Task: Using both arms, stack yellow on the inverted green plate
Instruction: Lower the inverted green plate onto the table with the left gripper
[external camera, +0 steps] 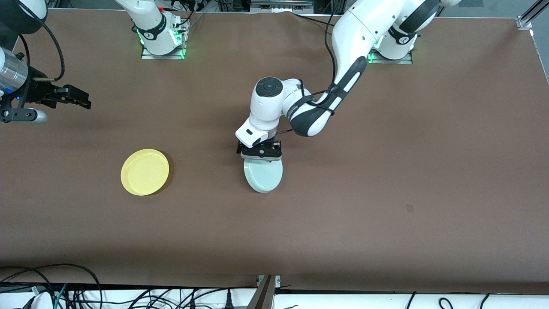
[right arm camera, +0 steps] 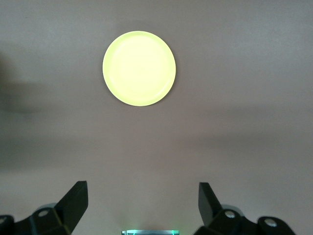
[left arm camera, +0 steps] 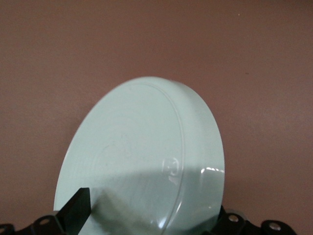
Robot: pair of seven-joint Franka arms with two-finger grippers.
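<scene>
The pale green plate (external camera: 263, 176) is at the middle of the table. My left gripper (external camera: 260, 153) is open at the part of its rim farthest from the front camera and the plate is tilted. In the left wrist view its ringed underside (left arm camera: 142, 156) faces the camera. One black finger (left arm camera: 76, 210) lies on the underside and the other is hidden by the rim. The yellow plate (external camera: 145, 171) lies rim up on the table toward the right arm's end, and also shows in the right wrist view (right arm camera: 139, 68). My right gripper (external camera: 83, 99) is open and empty, up in the air over the right arm's end of the table (right arm camera: 143, 203).
The brown table top (external camera: 386, 171) is bare around both plates. Cables lie along the table's edge nearest the front camera (external camera: 85, 292). The two arm bases stand at the edge farthest from that camera.
</scene>
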